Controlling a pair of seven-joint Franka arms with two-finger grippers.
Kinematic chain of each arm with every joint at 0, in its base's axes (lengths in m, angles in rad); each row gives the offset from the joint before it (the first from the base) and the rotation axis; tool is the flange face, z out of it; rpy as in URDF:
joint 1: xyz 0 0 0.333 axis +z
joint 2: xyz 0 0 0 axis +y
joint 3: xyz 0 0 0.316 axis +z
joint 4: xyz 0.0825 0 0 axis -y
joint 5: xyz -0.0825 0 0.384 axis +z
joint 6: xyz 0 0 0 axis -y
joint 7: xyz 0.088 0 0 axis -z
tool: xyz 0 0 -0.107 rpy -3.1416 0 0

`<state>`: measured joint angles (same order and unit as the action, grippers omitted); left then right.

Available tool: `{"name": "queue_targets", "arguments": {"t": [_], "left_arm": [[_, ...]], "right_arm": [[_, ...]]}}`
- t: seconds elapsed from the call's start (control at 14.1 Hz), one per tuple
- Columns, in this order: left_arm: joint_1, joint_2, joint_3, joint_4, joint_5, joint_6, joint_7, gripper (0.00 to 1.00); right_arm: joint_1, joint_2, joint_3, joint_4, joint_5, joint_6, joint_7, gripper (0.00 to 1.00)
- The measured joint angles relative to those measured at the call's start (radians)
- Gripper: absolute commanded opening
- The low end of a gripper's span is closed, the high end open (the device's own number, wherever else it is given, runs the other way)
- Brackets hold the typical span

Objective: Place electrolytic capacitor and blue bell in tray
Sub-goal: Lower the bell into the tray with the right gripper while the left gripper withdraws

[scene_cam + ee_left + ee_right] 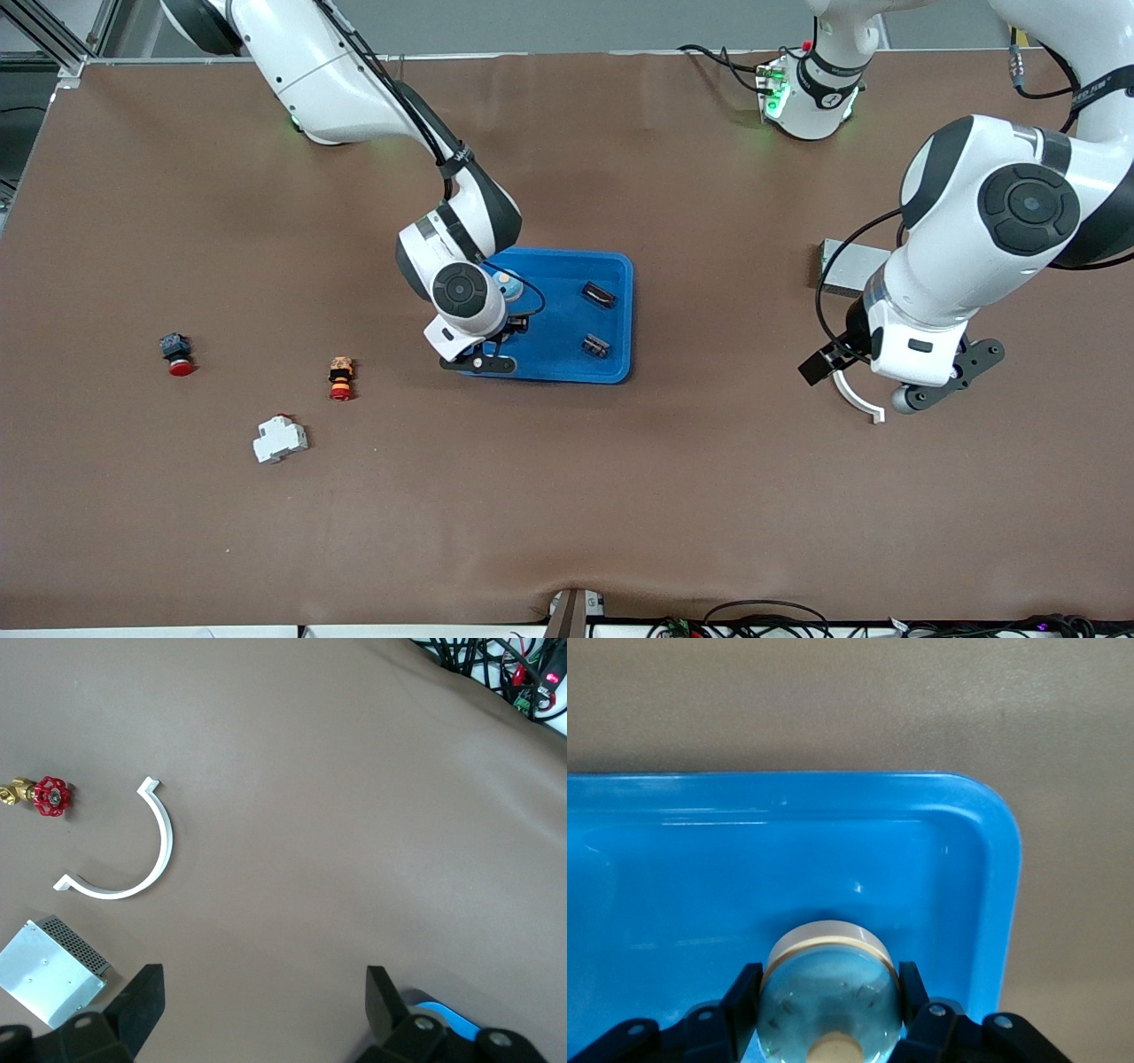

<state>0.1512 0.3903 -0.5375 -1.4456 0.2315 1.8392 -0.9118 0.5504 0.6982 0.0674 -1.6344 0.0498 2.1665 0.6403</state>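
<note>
The right gripper (826,1014) has its black jaws closed tight on the blue bell (829,992), a smooth glossy dome with a pale cream rim, held low inside the tray (788,815), whose glossy bright-blue plastic floor spreads out from the jaws to a raised rim and a rounded corner. In the front view two small dark ridged parts (598,294) (595,346) lie in the tray toward the left arm's end, well apart from those jaws. The left gripper (257,1010) waits over bare brown matte surface (567,496) with its jaws spread wide and nothing between them. Near these jaws sits a perforated grey metal box (53,970), then a thin white plastic half-ring clip (133,855), then a brass valve with a red handwheel (40,796). Toward the right arm's end lie a white blocky part (280,439), an orange-and-red button (341,378) and a red-capped button (177,353).
</note>
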Motion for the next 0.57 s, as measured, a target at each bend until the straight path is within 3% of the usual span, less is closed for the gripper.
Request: {"name": "queue_targets", "arguments": {"t": [0.14, 0.21, 0.28, 0.35, 0.43, 0.57], "left_arm": [[0.000, 0.001, 0.000, -0.006, -0.016, 0.000, 0.002, 1.00], [0.000, 0.004, 0.000, -0.010, -0.032, 0.000, 0.003, 1.00], [0.000, 0.010, 0.000, -0.013, -0.038, 0.000, 0.003, 1.00], [0.000, 0.018, 0.000, -0.016, -0.039, 0.000, 0.005, 1.00], [0.000, 0.025, 0.000, -0.016, -0.039, 0.000, 0.015, 1.00], [0.000, 0.034, 0.004, -0.016, -0.039, 0.001, 0.047, 1.00]], "right_arm": [[0.000, 0.012, 0.000, 0.000, 0.000, 0.017, 0.000, 0.10], [0.000, 0.018, -0.001, 0.000, 0.000, 0.023, 0.000, 0.31], [0.000, 0.021, -0.002, 0.000, 0.000, 0.024, 0.000, 0.65], [0.000, 0.023, -0.003, 0.000, 0.000, 0.025, 0.000, 0.92], [0.000, 0.023, -0.004, 0.000, 0.000, 0.025, 0.000, 1.00], [0.000, 0.023, -0.005, 0.001, 0.000, 0.024, 0.000, 1.00]]}}
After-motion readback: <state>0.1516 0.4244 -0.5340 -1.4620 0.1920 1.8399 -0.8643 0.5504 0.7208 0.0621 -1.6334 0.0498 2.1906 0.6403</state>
